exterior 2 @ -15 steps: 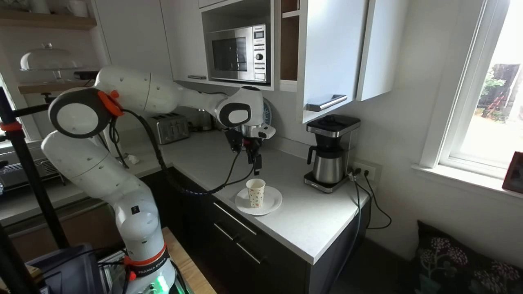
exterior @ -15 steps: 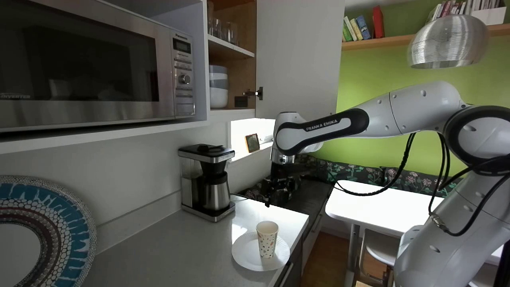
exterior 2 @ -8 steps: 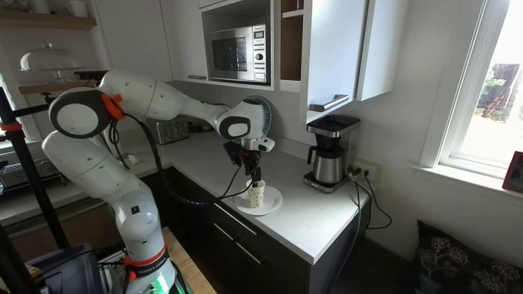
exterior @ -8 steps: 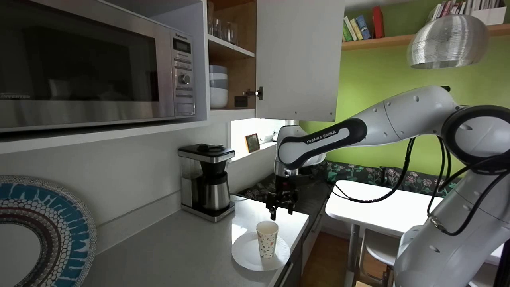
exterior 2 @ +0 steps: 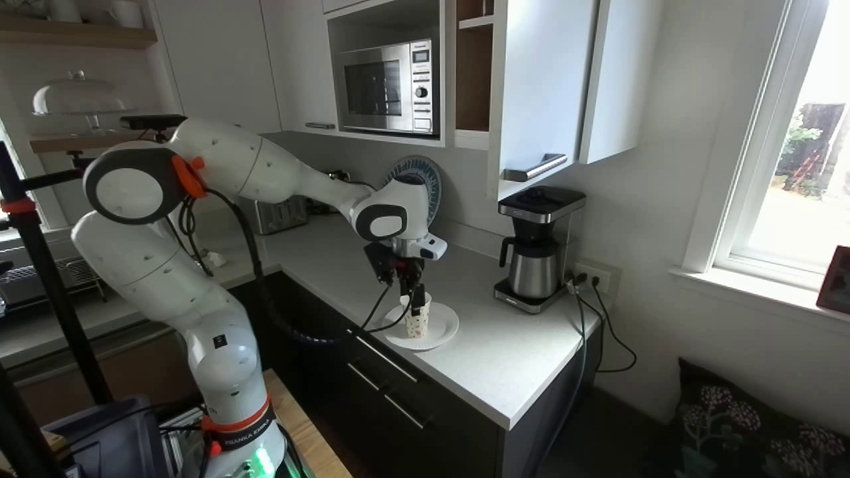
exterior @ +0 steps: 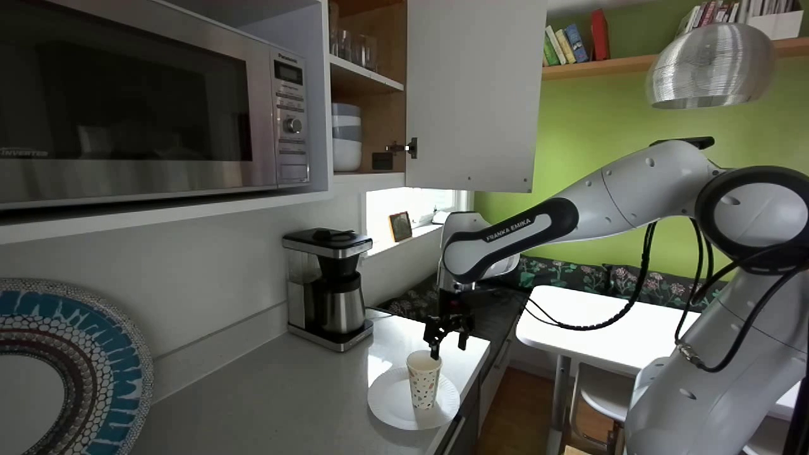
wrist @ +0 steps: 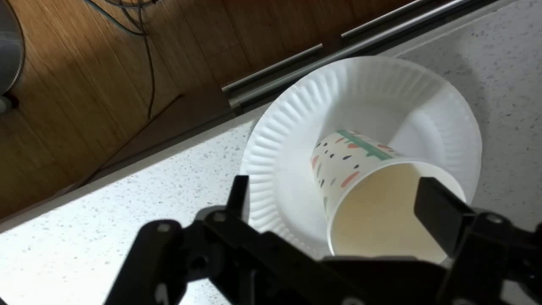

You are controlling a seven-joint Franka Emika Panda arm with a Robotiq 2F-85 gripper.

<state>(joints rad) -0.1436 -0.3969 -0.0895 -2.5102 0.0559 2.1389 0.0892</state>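
A white paper cup [exterior: 423,384] with coloured specks stands upright on a white paper plate [exterior: 387,404]. The cup [exterior 2: 417,325] and the plate [exterior 2: 443,328] also show in an exterior view with the gripper [exterior 2: 412,302] at the cup's rim. My black gripper [exterior: 449,349] is open, fingers down, just above and beside the cup. In the wrist view the gripper [wrist: 334,188] has its right finger overlapping the mouth of the cup [wrist: 338,167]. Its left finger is outside the cup, over the rim of the plate [wrist: 271,152]. Contact cannot be told.
The plate lies near the edge of a light counter [exterior: 272,392]. A coffee maker [exterior: 328,287] stands by the wall. A microwave [exterior: 145,95] and an open cupboard door [exterior: 474,95] are above. A patterned round plate [exterior: 107,373] leans on the wall. Drawers [exterior 2: 392,378] are below.
My open gripper has come down from above to the cup's rim. The cup and plate have not moved. The open cupboard door has shifted slightly since one second ago.
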